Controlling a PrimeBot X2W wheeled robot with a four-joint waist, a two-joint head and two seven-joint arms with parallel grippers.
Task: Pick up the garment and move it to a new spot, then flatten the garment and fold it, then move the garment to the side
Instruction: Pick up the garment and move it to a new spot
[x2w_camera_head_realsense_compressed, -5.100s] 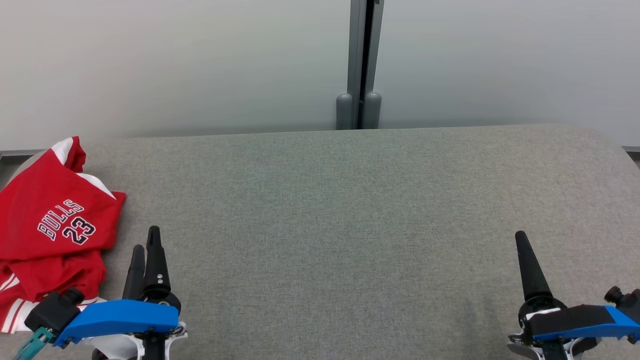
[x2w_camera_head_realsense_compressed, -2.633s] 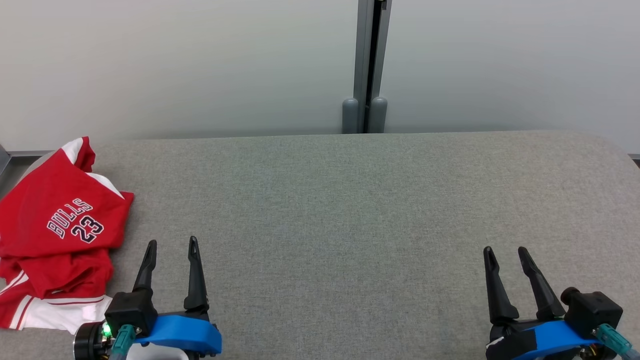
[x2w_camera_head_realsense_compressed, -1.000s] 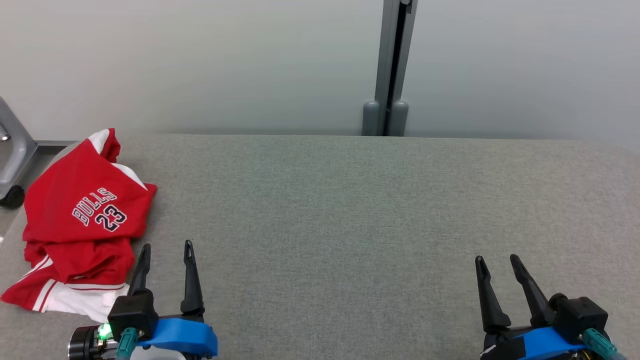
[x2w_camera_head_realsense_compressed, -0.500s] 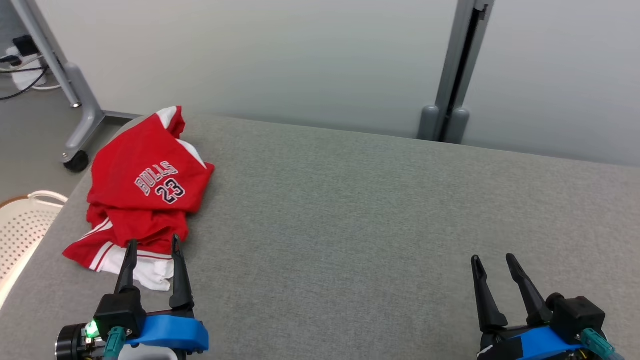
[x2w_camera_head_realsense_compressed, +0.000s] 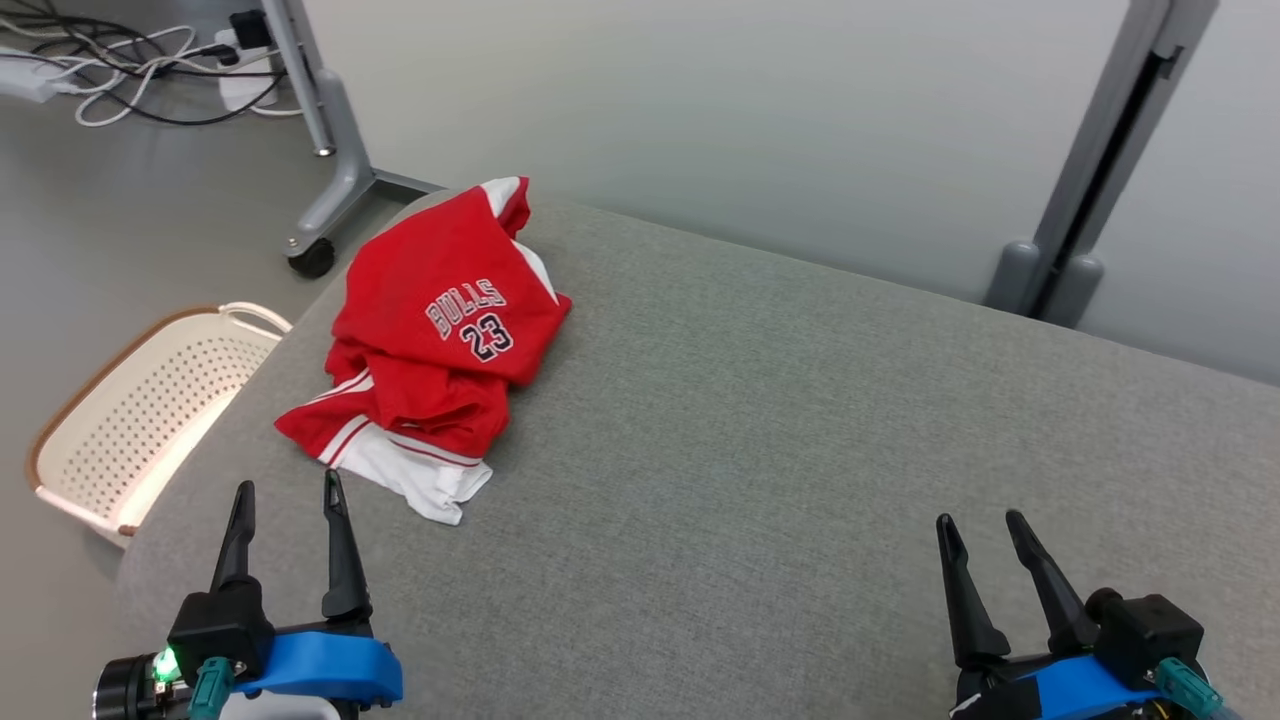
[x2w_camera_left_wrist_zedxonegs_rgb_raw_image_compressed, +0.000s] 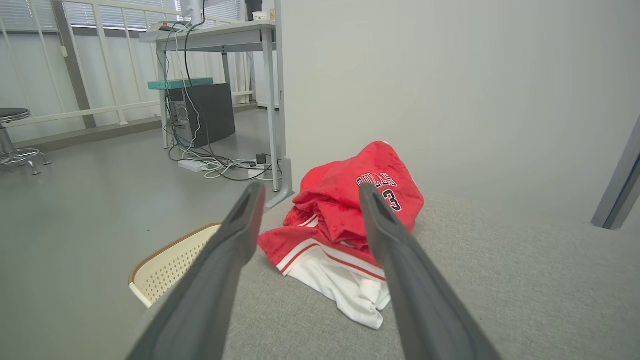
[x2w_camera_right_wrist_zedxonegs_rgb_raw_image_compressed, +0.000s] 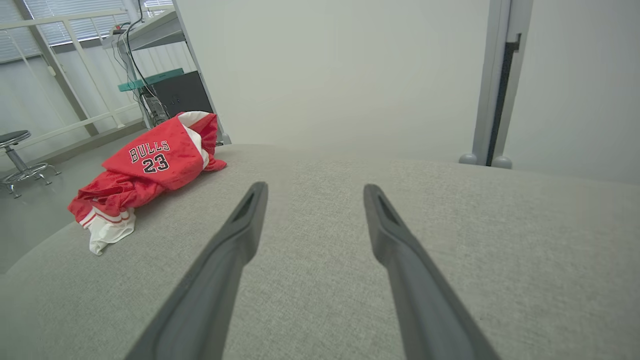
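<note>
1. A pale perforated basket (x2w_camera_head_realsense_compressed: 130, 420) sits on the floor, off to the left of my left gripper (x2w_camera_head_realsense_compressed: 287, 481).
2. My left gripper hovers over the near left corner of the grey padded table (x2w_camera_head_realsense_compressed: 750, 450). Its two fingers are spread apart and hold nothing.
3. The garment (x2w_camera_head_realsense_compressed: 430, 340) is a crumpled red jersey with white trim, and "BULLS 23" shows on it. It lies on the table just ahead of my left fingertips and slightly to their right, not touching them.
4. My right gripper (x2w_camera_head_realsense_compressed: 977, 518) hangs over the near right part of the table, fingers apart and empty. The garment is well away, ahead and far to its left.
5. A grey post (x2w_camera_head_realsense_compressed: 1100, 170) stands beyond the table, ahead of my right gripper.
</note>
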